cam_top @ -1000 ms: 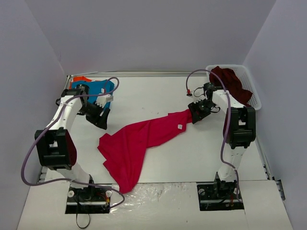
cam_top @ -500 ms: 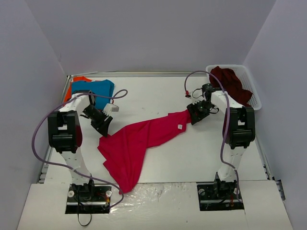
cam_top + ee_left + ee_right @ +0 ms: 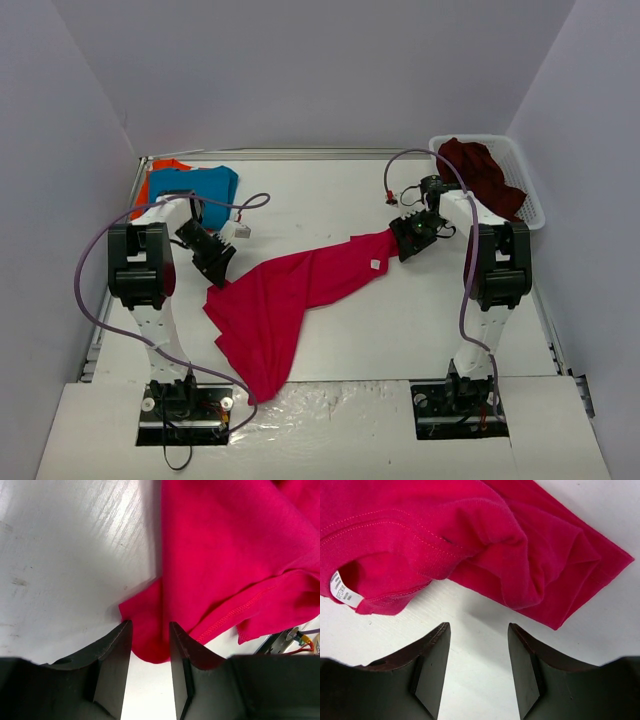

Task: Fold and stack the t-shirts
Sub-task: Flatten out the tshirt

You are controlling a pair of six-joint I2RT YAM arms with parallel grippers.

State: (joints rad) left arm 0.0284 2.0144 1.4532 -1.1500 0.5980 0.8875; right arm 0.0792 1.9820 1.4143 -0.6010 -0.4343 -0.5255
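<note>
The crimson-pink t-shirt (image 3: 290, 295) lies crumpled and stretched diagonally across the table; its hem corner (image 3: 150, 640) reaches between the tips of my left gripper (image 3: 150, 635). Those jaws straddle the corner with a narrow gap and do not pinch it. From above, the left gripper (image 3: 215, 272) sits at the shirt's upper-left corner. My right gripper (image 3: 403, 248) hovers open just off the shirt's far end (image 3: 470, 540), with only bare table between its fingers (image 3: 479, 630). A blue t-shirt (image 3: 190, 185) lies folded on an orange one (image 3: 145, 190) at the back left. A dark maroon t-shirt (image 3: 480, 170) is heaped in the basket.
A white mesh basket (image 3: 530, 205) stands at the back right corner. A white neck label (image 3: 340, 590) shows at the shirt's collar. Purple cables loop from both arms. Grey walls enclose the table on three sides.
My left arm has swung from beside the blue shirt down to the pink shirt's upper-left corner, and its jaws have narrowed around it. The right arm has barely moved.
</note>
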